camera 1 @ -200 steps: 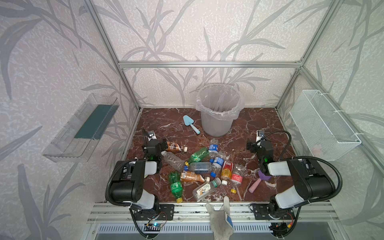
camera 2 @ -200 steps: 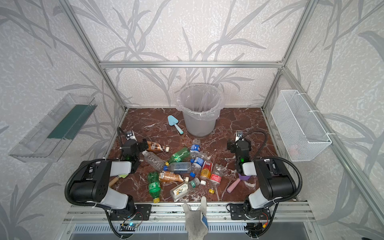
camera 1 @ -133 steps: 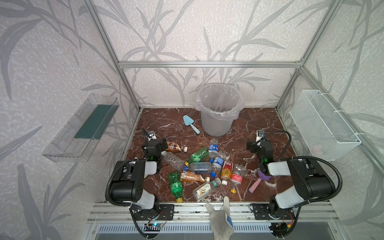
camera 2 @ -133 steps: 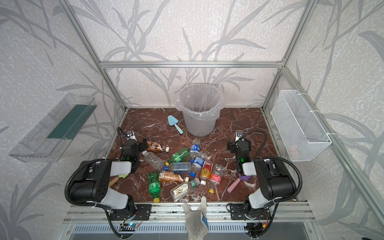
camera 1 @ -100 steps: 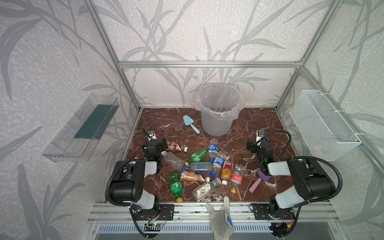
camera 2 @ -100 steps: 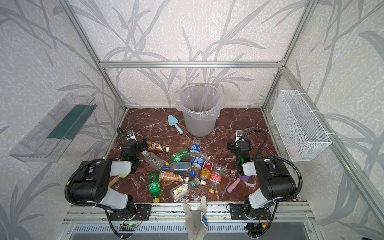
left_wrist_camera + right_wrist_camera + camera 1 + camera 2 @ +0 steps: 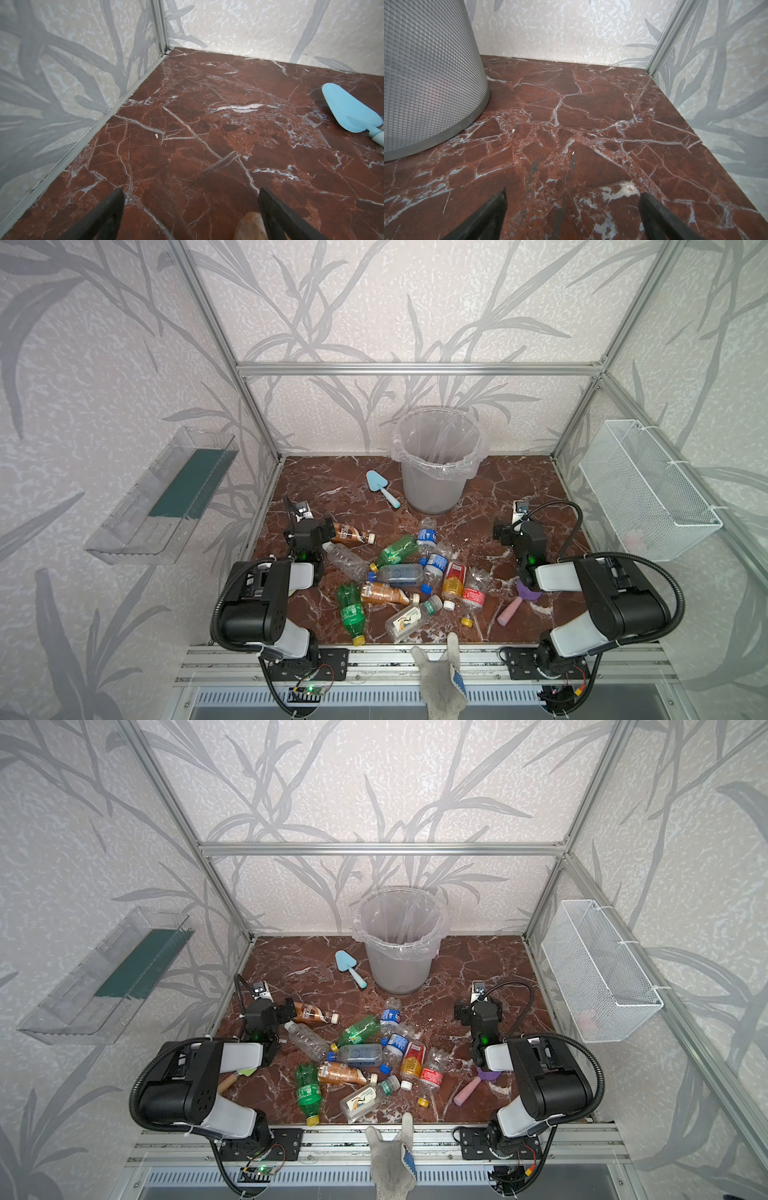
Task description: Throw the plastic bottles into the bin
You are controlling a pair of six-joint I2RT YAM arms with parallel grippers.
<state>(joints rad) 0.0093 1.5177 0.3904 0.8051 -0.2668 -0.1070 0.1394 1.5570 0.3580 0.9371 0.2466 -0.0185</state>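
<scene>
Left tool (image 7: 190, 199): jaws wide apart, nothing clamped. Right tool (image 7: 572, 199): same, wide apart, empty, over bare table (image 7: 478, 497).

Key relation: the brown bottle (image 7: 351, 534) lies just right of the left tool. Its long axis runs left-right, cap to the right, base at the tool's right finger. In the left wrist view a brown end shows between the fingers, possibly just touching; too cropped to tell. The left arm is clearly nearer.

The rest of the plastic bottles (image 7: 399, 572) lie flat in a heap at centre-near, between the arms. Bin (image 7: 432, 489) stands upright at far centre, close behind the heap, no bottles visible inside. Blue trowel (image 7: 376, 483) lies left of the bin.

The table is red marble-look, flat. Enclosure walls close on three sides.
</scene>
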